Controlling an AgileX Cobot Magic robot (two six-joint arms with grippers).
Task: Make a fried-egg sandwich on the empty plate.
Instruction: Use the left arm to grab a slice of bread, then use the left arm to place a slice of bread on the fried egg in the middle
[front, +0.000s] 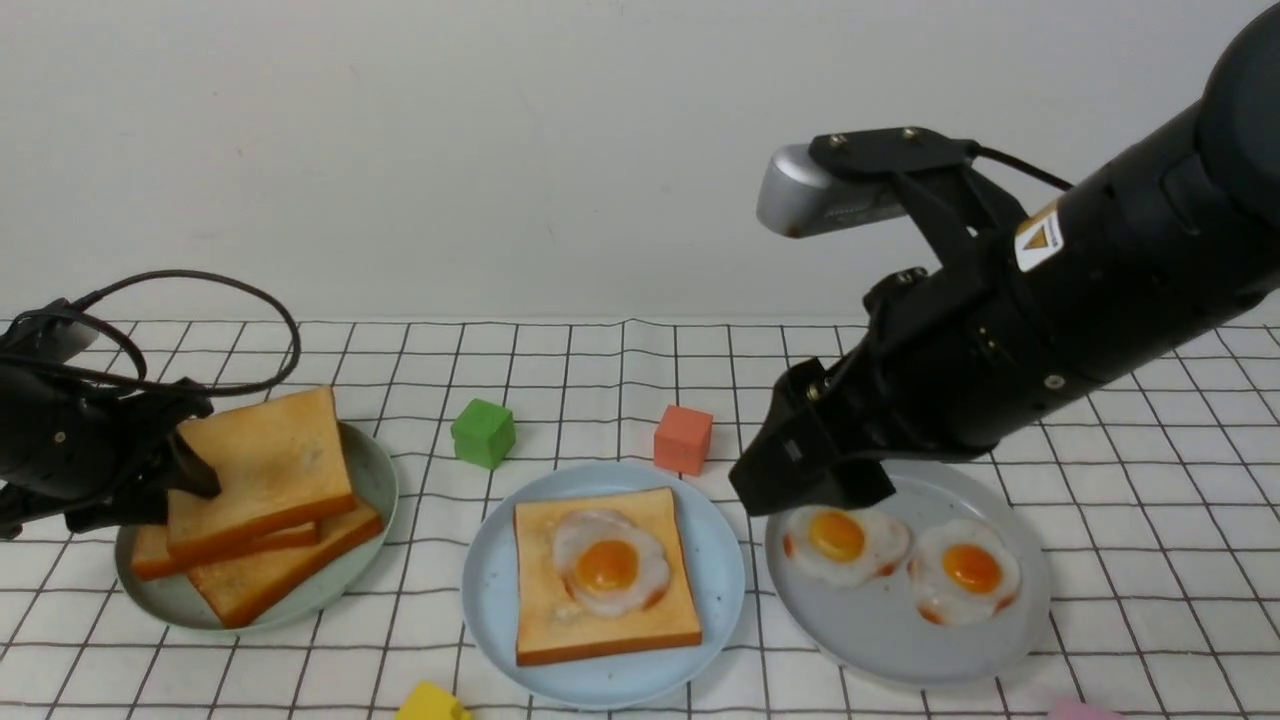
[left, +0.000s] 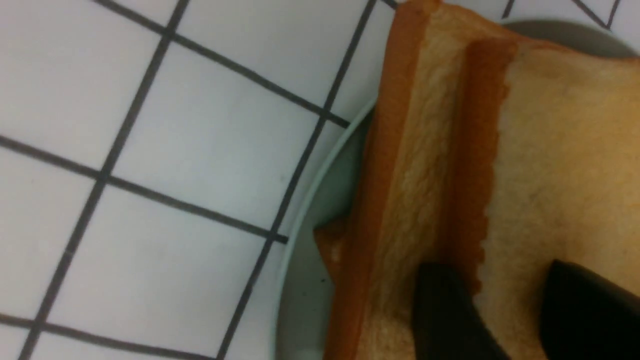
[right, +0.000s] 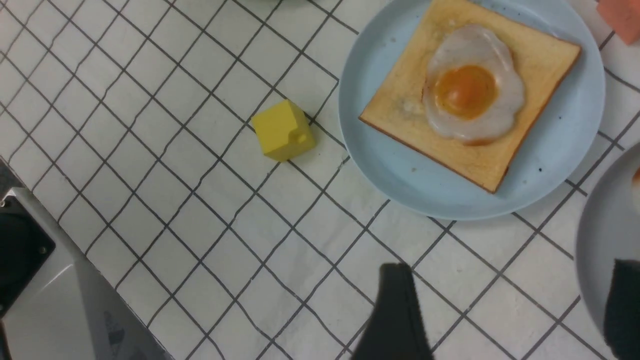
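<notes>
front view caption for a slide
Left gripper straddles the top toast slice; blue plate holds toast and egg.

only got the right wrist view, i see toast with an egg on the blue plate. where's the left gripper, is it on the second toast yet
Observer: The left gripper is at the grey-green plate. Its fingers sit either side of the top toast slice's edge. I can't tell if they've clamped.
Operator: how many slices on that plate
Observer: Three that I can see, loosely stacked. The top one lies tilted across the others.
Operator: how many eggs on the grey plate
Observer: Two fried eggs lie side by side on the pale grey plate.
</notes>
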